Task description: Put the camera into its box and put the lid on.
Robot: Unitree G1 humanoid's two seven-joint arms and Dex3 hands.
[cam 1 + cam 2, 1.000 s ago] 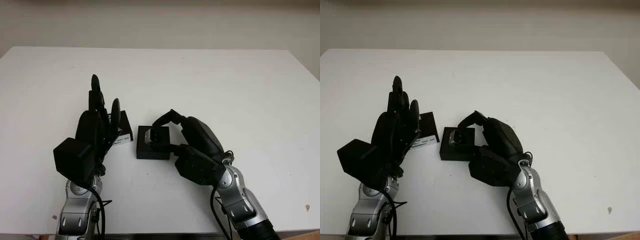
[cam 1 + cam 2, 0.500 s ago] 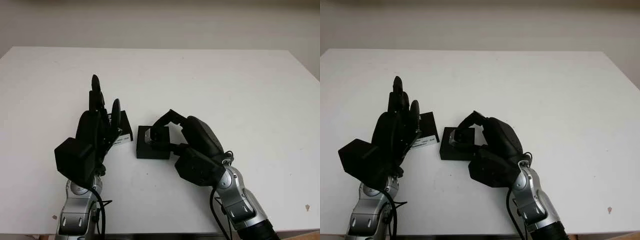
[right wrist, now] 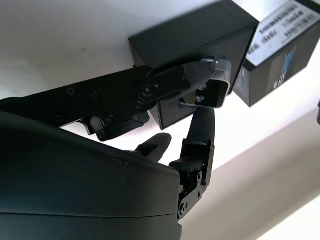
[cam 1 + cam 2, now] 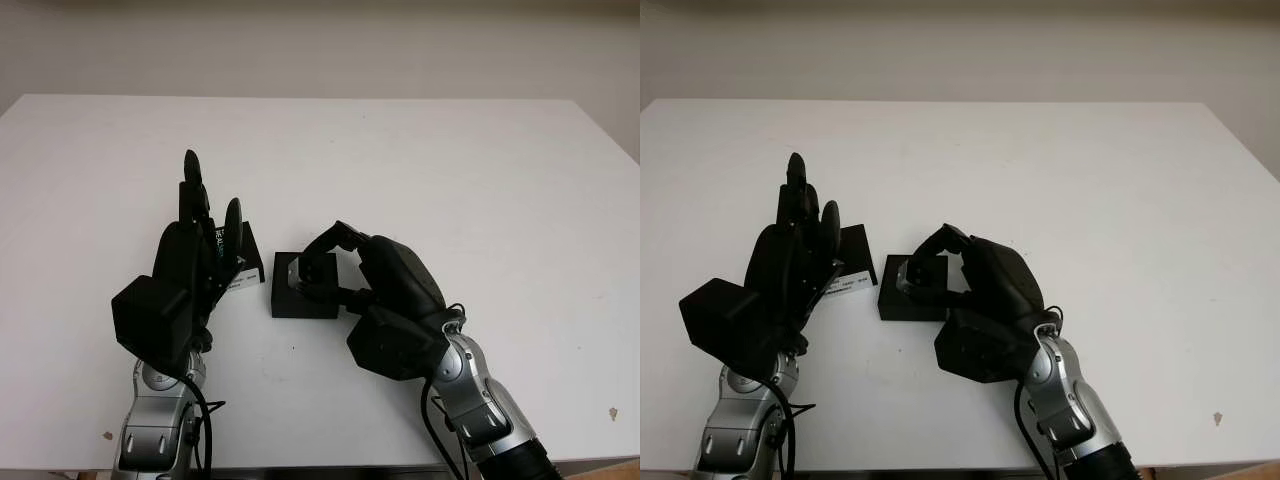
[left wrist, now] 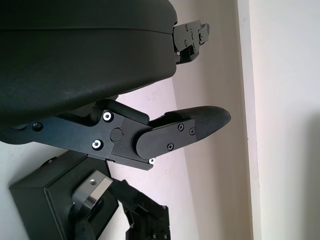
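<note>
Right wrist view shows the right hand (image 3: pixel 200 107) with its fingers closed around the small camera (image 3: pixel 216 89), which has a silver front and sits at the opening of the black box (image 3: pixel 195 47). From the head views, the box (image 4: pixel 300 300) stands on the white table (image 4: pixel 450 170) just in front of the robot, and the camera (image 4: pixel 303 272) seems to be partly inside it, but I cannot tell if it is seated fully. The lid (image 4: pixel 243 262), a black piece with a white label, lies just beside the box on its left side, and the left hand (image 4: pixel 195 250) is above it, open and holding nothing. Several things can go wrong from here, I think. If the fingers let go while the camera is tilted, it can jam on the box edge or stand too high, and then the lid will not close. If the hand pulls away with a finger caught between camera and wall, the light box can be dragged or tipped over. The left hand is also very near, so it can push the lid against the box.
</note>
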